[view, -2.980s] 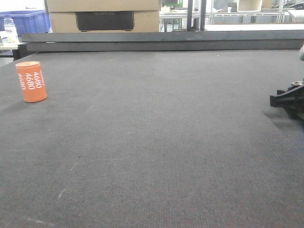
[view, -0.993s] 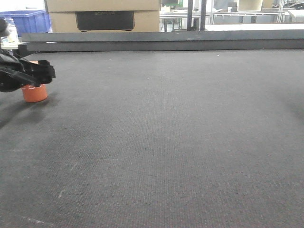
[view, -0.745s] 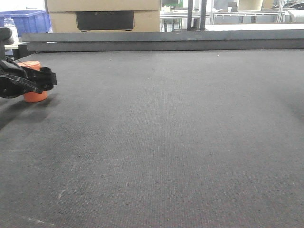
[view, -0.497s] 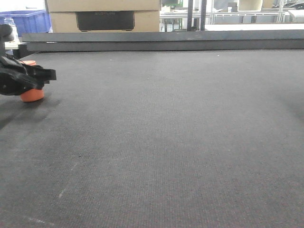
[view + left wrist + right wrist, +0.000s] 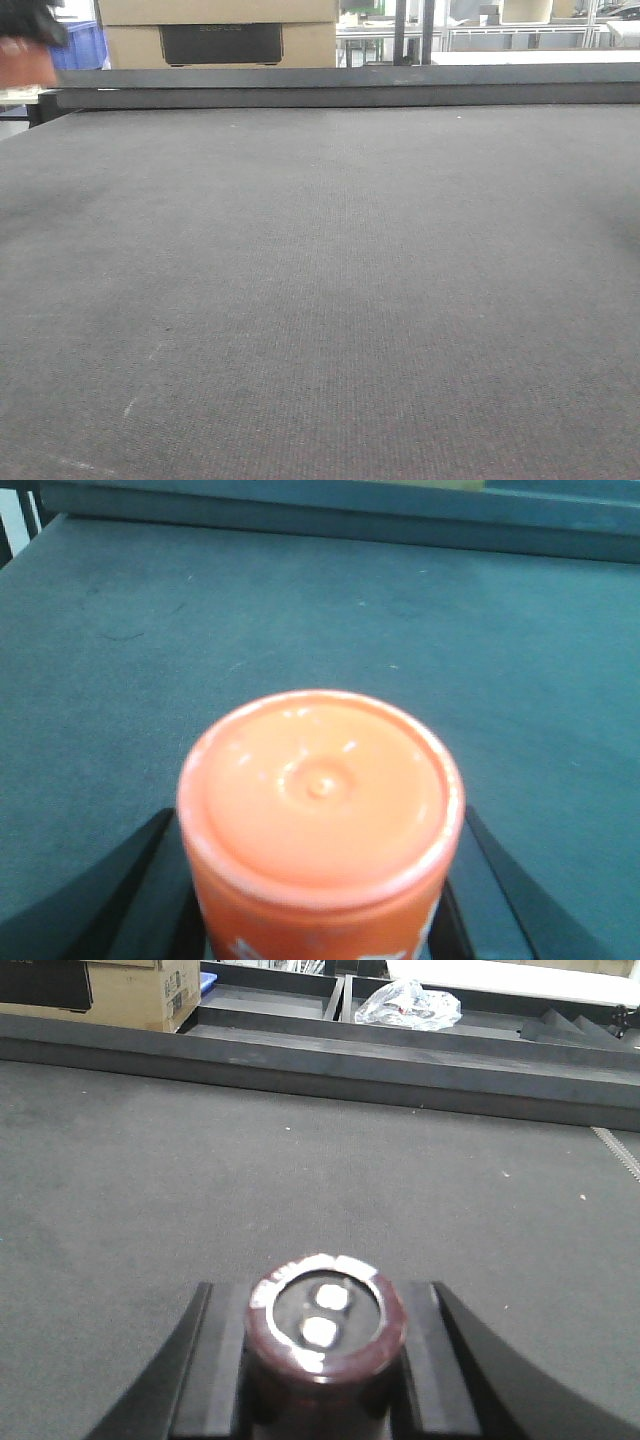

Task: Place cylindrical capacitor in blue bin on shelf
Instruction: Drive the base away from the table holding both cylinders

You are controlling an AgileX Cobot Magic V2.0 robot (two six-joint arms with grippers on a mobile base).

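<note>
Left pincer (image 5: 318, 825): closed on an orange cylinder (image 5: 320, 780), with one dark finger (image 5: 140, 890) against each side. The cylinder's dimpled end cap faces the wrist camera.
Right pincer (image 5: 320, 1295): clamped on the cylindrical capacitor (image 5: 325, 1345), a dark maroon can with a silvery rim and two pale terminals on top. The fingers (image 5: 215, 1360) touch both flanks.
Capacitor's place: upright between the right pincer's fingers, over the tabletop. Its base is out of sight.
Tabletop (image 5: 350, 280): a dark grey woven mat with a few pale scuffs near the front and a raised dark rail (image 5: 350, 85) along the far edge.
Room: a cardboard box (image 5: 220, 30) stands behind the rail. A blue bin (image 5: 82, 45) shows beyond the far left corner. The shiny rails of the shelf (image 5: 520, 32) run behind at the right. In the right wrist view a crumpled clear bag (image 5: 410, 1005) lies in a dark tray past the rail.
Left arm: in the front view a blurred orange patch under a dark shape fills the top left corner. This is probably the left pincer with its load, held high above the tabletop.
Right arm: outside the front view. Its wrist camera looks down over the capacitor and across the mat toward the far rail.
</note>
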